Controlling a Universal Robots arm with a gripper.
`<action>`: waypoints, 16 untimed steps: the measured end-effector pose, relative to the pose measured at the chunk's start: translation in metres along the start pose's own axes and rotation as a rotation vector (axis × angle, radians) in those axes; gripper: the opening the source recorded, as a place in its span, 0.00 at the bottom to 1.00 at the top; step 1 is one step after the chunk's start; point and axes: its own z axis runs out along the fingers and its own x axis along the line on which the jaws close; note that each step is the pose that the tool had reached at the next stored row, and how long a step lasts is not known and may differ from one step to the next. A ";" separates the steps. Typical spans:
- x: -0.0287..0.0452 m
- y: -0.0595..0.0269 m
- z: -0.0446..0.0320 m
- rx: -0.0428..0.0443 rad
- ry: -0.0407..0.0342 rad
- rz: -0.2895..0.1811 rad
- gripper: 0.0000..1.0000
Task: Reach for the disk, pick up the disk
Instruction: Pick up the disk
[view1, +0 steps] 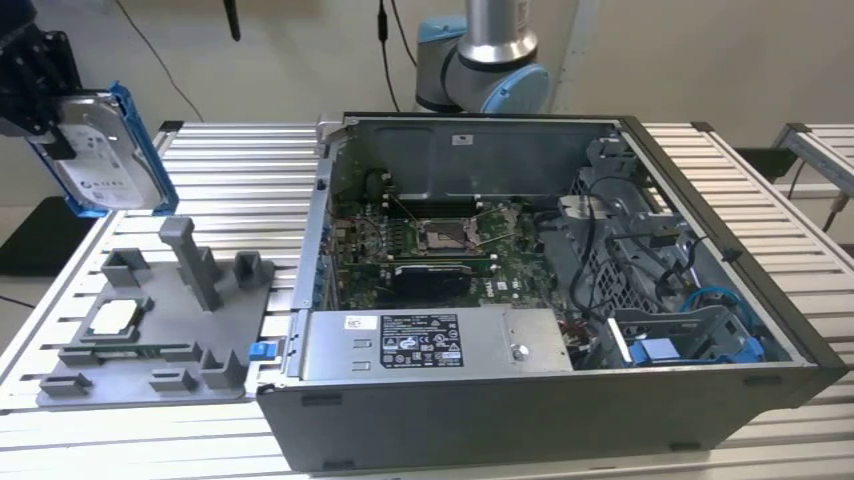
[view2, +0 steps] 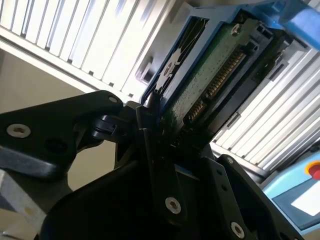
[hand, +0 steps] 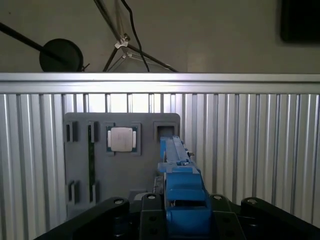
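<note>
The disk (view1: 118, 160) hangs upright in the air above the table's far corner at the exterior view's left, silver with a white label and blue rails. My black gripper (view1: 56, 112) is shut on it from above. In the second wrist view the disk's (view2: 212, 75) green circuit-board side sits clamped between the black fingers (view2: 150, 127). In the first wrist view the disk's blue rail (hand: 181, 182) runs edge-on out of the gripper (hand: 182, 207), with the grey fixture below it.
A grey fixture tray (view1: 147, 345) with upright posts lies on the slatted table (view1: 227, 170) and holds a small square silver chip (view1: 111, 317). An open computer case (view1: 747, 300) with a silver power-supply box (view1: 427, 345) stands to the exterior view's right. The arm's base (view1: 474, 60) stands behind it.
</note>
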 end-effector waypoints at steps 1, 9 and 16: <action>-0.0001 -0.0001 -0.0022 0.0000 0.0000 0.000 0.00; -0.0012 -0.0002 -0.0203 0.0000 0.0003 -0.001 0.00; -0.0023 -0.0004 -0.0405 0.0000 0.0005 -0.002 0.00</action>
